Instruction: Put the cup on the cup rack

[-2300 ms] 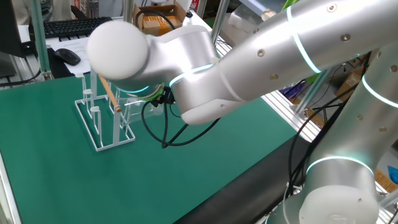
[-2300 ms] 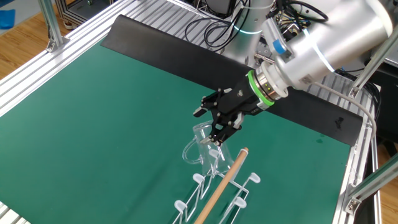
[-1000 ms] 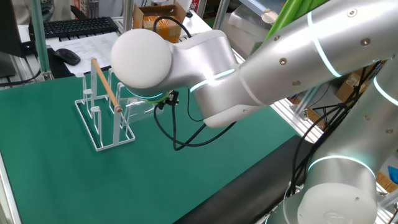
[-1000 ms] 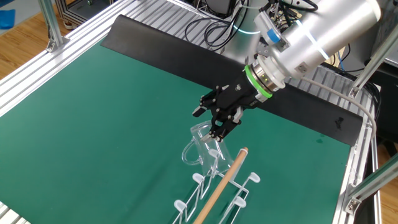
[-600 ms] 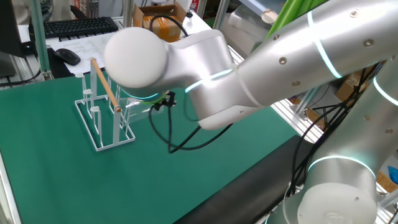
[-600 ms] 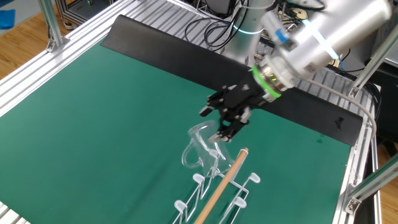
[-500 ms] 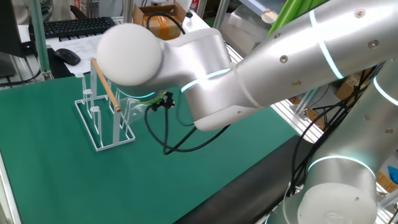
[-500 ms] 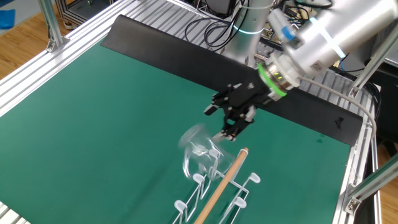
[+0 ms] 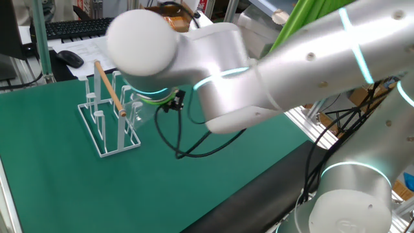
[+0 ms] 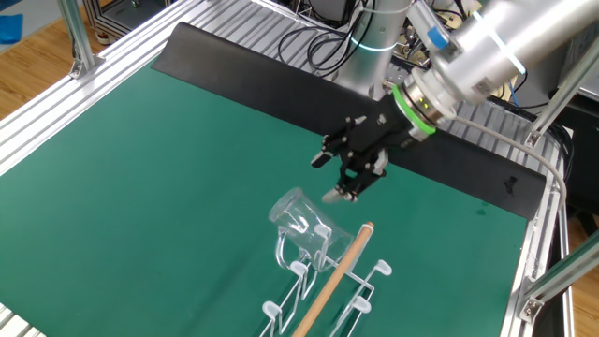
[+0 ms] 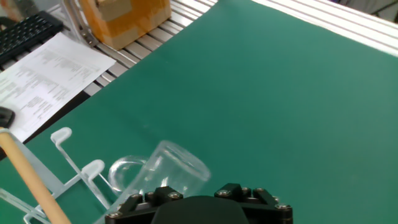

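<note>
A large silver robot arm with glowing teal rings reaches across a green table, its rounded white joint looming over a white wire cup rack topped by a wooden rod. A clear glass cup, partly hidden by the arm, sits at the rack's near end. A black cable loops below the wrist. A keyboard, mouse and papers lie behind.

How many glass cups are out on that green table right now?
1. The cup sits tilted on a peg at the end of the cup rack nearest the hand. No others show, though the arm hides part of the table in one view.
</note>
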Available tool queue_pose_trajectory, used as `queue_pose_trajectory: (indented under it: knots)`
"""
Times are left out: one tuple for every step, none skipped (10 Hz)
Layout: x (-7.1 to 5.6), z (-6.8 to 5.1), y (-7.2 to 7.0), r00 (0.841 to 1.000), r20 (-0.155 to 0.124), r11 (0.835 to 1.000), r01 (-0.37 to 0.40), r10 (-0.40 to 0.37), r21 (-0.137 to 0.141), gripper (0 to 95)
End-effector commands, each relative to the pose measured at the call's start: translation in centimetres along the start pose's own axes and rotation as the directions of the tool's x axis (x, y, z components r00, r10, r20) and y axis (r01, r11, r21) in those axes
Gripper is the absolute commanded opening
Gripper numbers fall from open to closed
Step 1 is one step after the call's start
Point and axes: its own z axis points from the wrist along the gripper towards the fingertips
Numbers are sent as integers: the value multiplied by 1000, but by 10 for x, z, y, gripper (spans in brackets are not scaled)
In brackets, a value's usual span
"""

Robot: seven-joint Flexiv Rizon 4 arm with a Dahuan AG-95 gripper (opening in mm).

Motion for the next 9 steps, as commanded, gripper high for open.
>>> queue_pose_trajectory:
  knots:
    - [-8, 6, -5, 999, -10, 999, 34, -34, -13, 570]
    - [-11, 10, -7, 999, -16, 999, 43, -43, -19, 570]
    - [-17, 18, -9, 998, -27, 998, 55, -55, -30, 570]
    - [-21, 26, -12, 997, -39, 997, 59, -60, -43, 380]
    - [-24, 30, -14, 997, -52, 997, 53, -56, -54, 380]
    - [-28, 36, -17, 996, -68, 996, 59, -63, -64, 380]
    - [-31, 40, -19, 995, -75, 995, 65, -71, -69, 380]
    - [-33, 40, -22, 993, -79, 994, 79, -85, -76, 380]
    - [-34, 41, -23, 993, -82, 994, 79, -86, -81, 380]
